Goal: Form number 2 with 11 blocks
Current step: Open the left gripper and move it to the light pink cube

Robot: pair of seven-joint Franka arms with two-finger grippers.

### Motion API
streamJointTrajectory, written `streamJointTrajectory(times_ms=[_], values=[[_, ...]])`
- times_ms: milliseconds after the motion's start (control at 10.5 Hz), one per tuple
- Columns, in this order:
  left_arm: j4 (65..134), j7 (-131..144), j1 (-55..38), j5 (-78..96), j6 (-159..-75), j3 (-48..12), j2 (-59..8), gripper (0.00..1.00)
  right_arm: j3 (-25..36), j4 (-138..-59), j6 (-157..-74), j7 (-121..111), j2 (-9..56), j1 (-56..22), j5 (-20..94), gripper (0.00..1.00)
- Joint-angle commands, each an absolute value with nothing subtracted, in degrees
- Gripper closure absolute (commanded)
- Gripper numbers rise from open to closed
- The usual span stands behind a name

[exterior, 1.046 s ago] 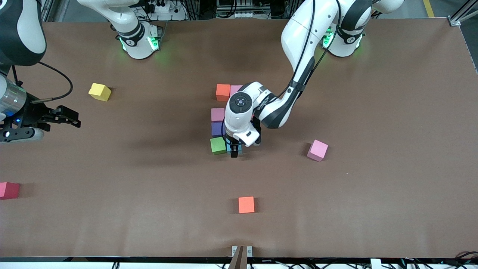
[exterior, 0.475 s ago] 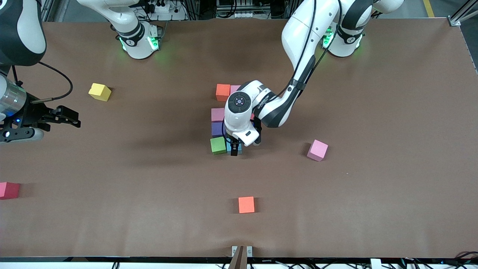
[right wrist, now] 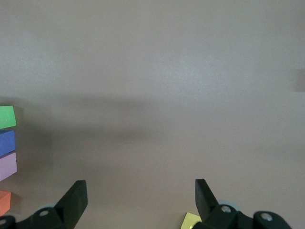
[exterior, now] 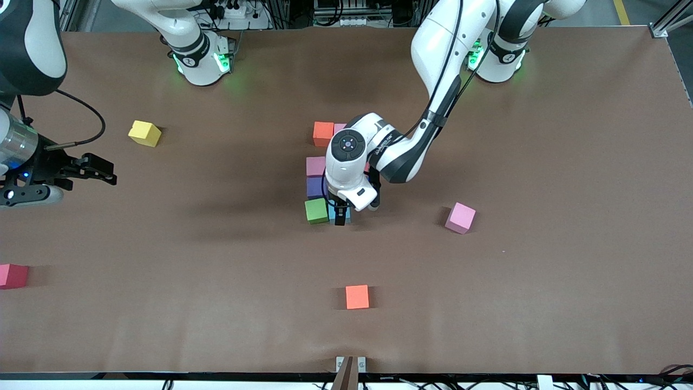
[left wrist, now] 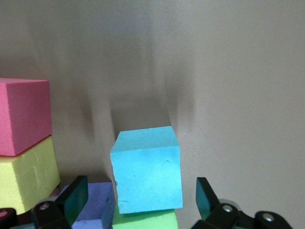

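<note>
Now left gripper [left wrist: 138,202] straddles light blue block [left wrist: 147,176], fingers spread wide.

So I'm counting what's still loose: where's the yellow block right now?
In the front view the yellow block sits alone toward the right arm's end of the table, farther from the camera than the waiting right pincer.

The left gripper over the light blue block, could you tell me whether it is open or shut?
Open. In the left wrist view the left gripper's fingers stand wide apart on either side of the light blue block, not touching it.
</note>
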State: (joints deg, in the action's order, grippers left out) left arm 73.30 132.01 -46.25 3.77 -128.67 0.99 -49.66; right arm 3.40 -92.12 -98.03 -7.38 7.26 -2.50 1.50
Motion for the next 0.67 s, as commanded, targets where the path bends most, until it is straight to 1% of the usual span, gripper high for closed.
streamJointTrajectory(times_ms=[0,285,475,570], values=[[74.35,130.26,-46.06,2.9,-125.08,1.32,-47.55,0.0,3.08,-91.67,-97.65,-8.0,7.38,-1.85,2.11,0.0],[75.32,121.5,-41.5,3.07,-121.39,1.14,-47.2,0.0,2.99,-91.67,-97.65,-8.0,7.38,-1.93,2.11,0.0],[75.67,115.52,-38.43,3.08,-117.52,1.14,-47.02,0.0,3.08,-91.67,-97.65,-8.0,7.38,-1.85,2.11,0.0],[77.5,112.88,-36.23,3.08,-117.34,1.14,-45.63,0.0,3.08,-91.67,-97.65,-8.0,7.38,-1.93,2.11,0.0]])
